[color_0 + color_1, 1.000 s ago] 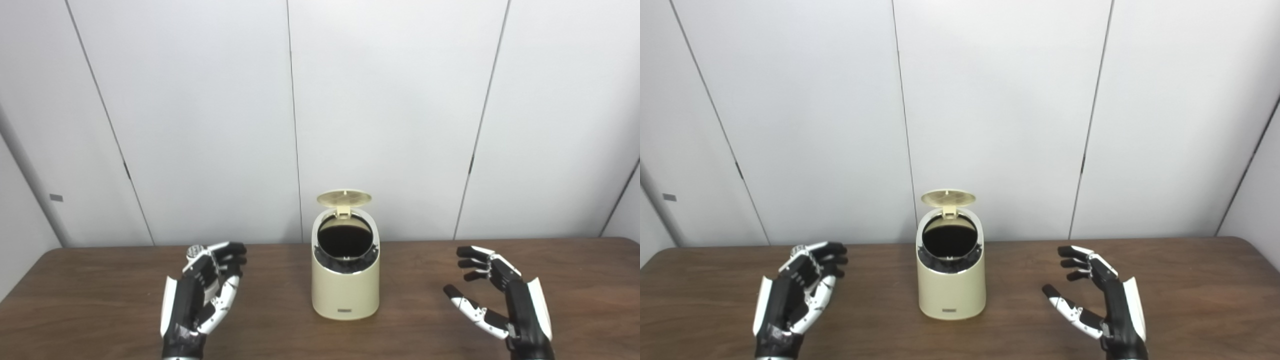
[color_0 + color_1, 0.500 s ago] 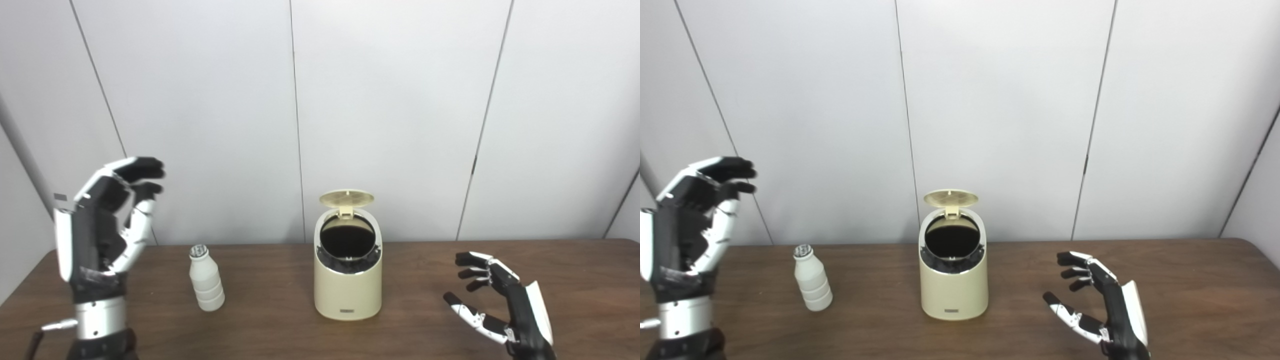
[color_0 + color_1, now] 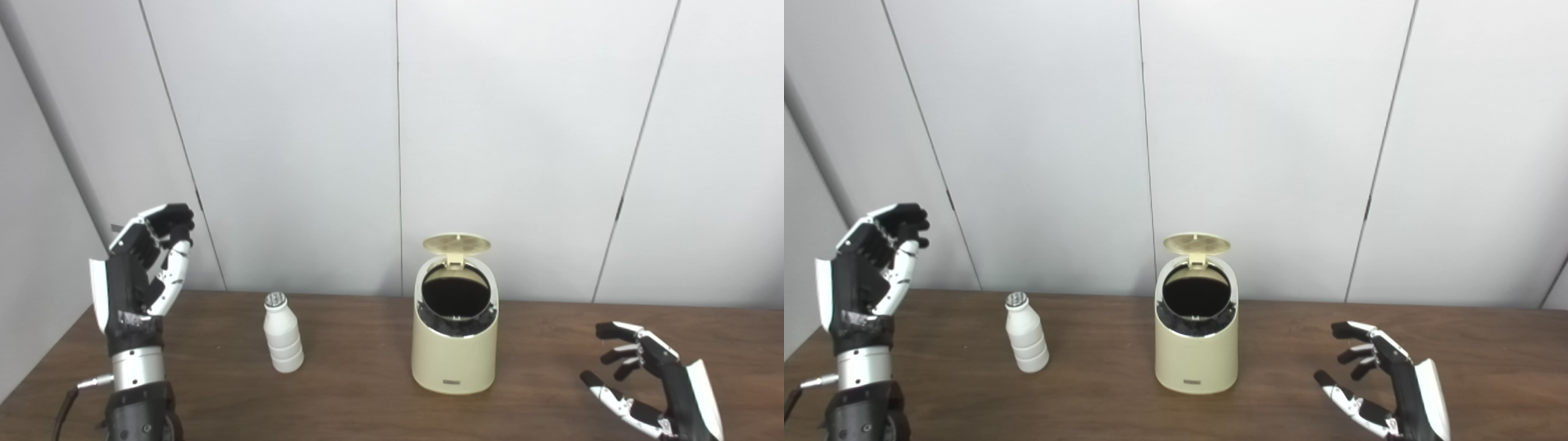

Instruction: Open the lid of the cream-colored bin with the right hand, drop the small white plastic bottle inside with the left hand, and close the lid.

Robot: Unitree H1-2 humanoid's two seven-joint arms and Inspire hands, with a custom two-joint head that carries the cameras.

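Lid (image 3: 456, 243) is propped up; bottle (image 3: 283, 334) stands untouched. Left hand (image 3: 144, 269) (raised, empty, fingers loosely curled) should be lowered around its ribbed body. Right hand (image 3: 652, 392) is spread, empty.

left hand (image 3: 144, 269) raised, right hand (image 3: 655, 386) low, both empty.

Brown wooden table (image 3: 343, 398), grey wall panels (image 3: 502, 122)

The table (image 3: 343, 392) is dark brown wood grain with a soft sheen. The bin (image 3: 453, 358) looks like smooth cream plastic, and the bottle (image 3: 283, 343) is matt white ribbed plastic with a silvery foil top. The wall (image 3: 306, 122) behind is smooth, matt pale-grey panelling.
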